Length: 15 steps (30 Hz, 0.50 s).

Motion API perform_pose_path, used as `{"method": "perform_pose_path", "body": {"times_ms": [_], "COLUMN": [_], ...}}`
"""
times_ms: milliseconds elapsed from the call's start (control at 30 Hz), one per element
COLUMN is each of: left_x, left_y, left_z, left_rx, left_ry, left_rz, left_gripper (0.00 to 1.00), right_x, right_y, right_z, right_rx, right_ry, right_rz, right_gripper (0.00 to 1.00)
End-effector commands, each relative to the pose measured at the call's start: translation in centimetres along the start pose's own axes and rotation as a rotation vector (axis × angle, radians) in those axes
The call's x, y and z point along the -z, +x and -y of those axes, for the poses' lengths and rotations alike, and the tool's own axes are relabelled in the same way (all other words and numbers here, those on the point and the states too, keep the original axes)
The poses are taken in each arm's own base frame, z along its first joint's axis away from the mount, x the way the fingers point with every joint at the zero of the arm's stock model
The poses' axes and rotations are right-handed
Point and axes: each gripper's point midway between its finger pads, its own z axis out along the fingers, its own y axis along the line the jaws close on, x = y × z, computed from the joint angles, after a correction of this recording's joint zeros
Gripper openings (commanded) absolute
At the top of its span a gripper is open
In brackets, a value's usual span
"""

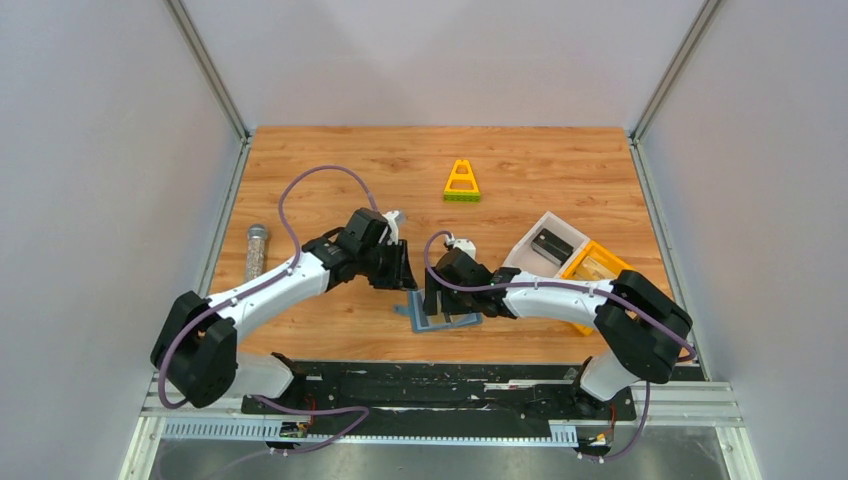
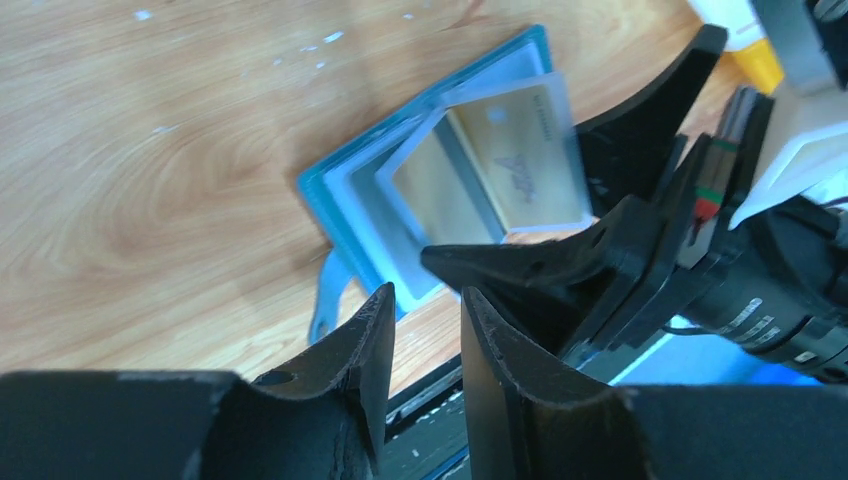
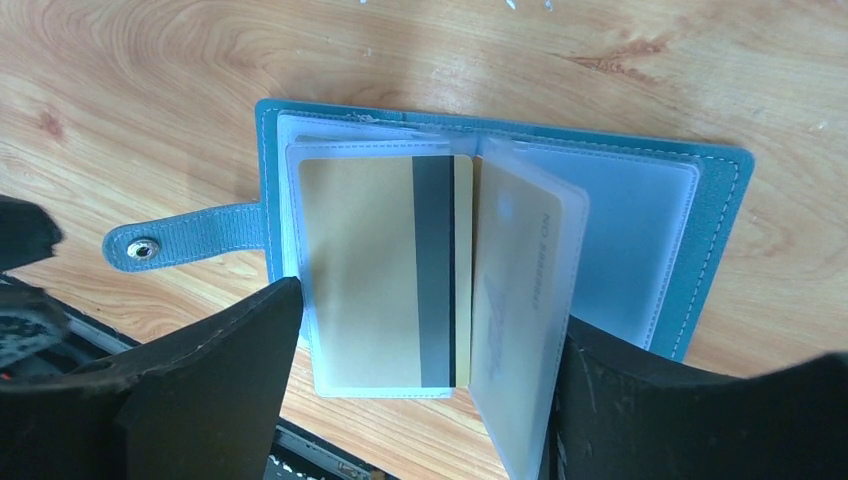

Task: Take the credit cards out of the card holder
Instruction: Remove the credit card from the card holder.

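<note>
Left hand [image 2: 427,295] part open, empty, near the slate-blue bifold card holder [image 3: 715,200], which lies open on the wooden counter [image 3: 150,80] by its near edge. Right hand [image 3: 428,320] wide open, gripping nothing, astride the clear sleeves. Gold credit cards [image 3: 360,270] are in the sleeves. Further right: white plastic bin [image 1: 520,255] holds a dark block [image 1: 552,245]; yellow bin [image 1: 605,258], contents unclear.

Table [image 1: 330,160]: wallet [image 1: 437,322], 2 bins [image 1: 548,246], triangle [image 1: 461,196], perhaps vial [image 1: 256,250]

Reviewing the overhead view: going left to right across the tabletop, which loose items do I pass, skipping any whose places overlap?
clear cylinder → card holder → white bin → yellow bin
</note>
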Motion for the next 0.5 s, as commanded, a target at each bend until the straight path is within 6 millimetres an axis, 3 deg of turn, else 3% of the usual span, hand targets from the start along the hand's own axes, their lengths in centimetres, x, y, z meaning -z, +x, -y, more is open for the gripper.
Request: {"method": "perform_pose_path", "body": {"times_ms": [0,300,467], "left_x": [-1.3,-4.3,-6.2], "left_y": [-2.1,-1.6,-0.4], "left_z": [3.8,5.4,4.6], "left_rx": [0.005,0.042,0.061], "left_ry": [0.188,0.337,0.339], "left_rz": [0.023,-0.03,-0.079], "left_gripper": [0.36,0.32,0.31], "right_x": [0.8,2.4,3.4], "right_y": [-1.2,-1.7,-1.6], "right_z": [-1.0,-0.8,0.0], "right_rx": [0.017,0.003,-0.008], "right_ry": [-0.017,-0.015,0.023], "right_rz": [0.035,0.061,0.06], "right_gripper": [0.76,0.8,0.82]}}
